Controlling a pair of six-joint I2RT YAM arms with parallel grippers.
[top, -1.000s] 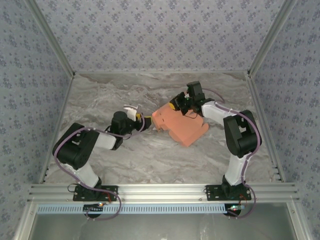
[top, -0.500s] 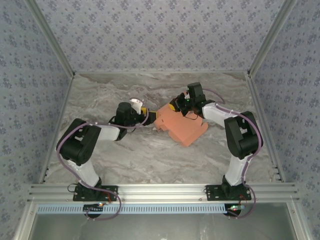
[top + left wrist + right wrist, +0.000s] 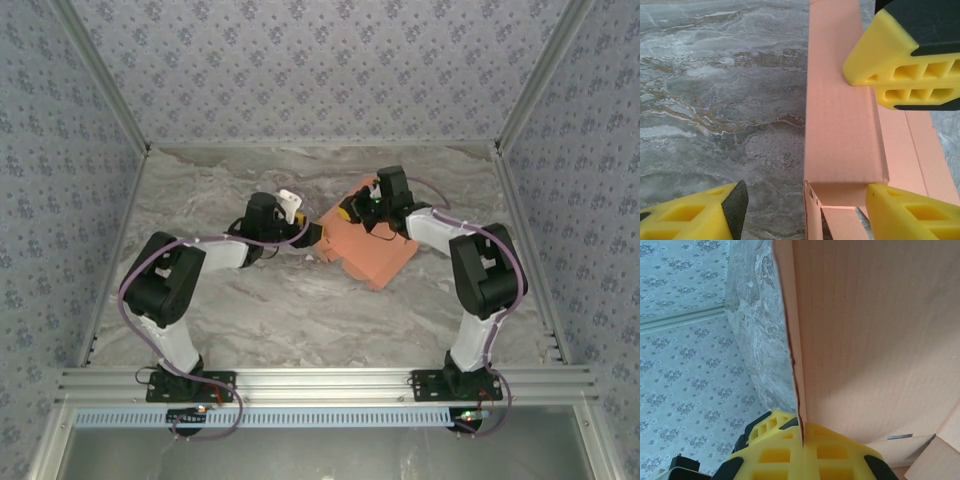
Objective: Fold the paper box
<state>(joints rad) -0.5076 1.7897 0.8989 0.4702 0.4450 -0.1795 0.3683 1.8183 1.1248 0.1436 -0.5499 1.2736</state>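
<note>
Right end effector [image 3: 802,434] clamps an edge of the paper box [image 3: 372,252]; left end effector [image 3: 802,212], jaws spread, straddles its upright flap

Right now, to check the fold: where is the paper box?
Top view: the paper box sits on the table right of centre, right jaws shut on its far edge, left jaws open at its left edge.

Soft, even light from above; only faint shadows fall across the table [image 3: 300,310]. Close up, the paper box [image 3: 880,340] shades darker toward its lower edge.
</note>
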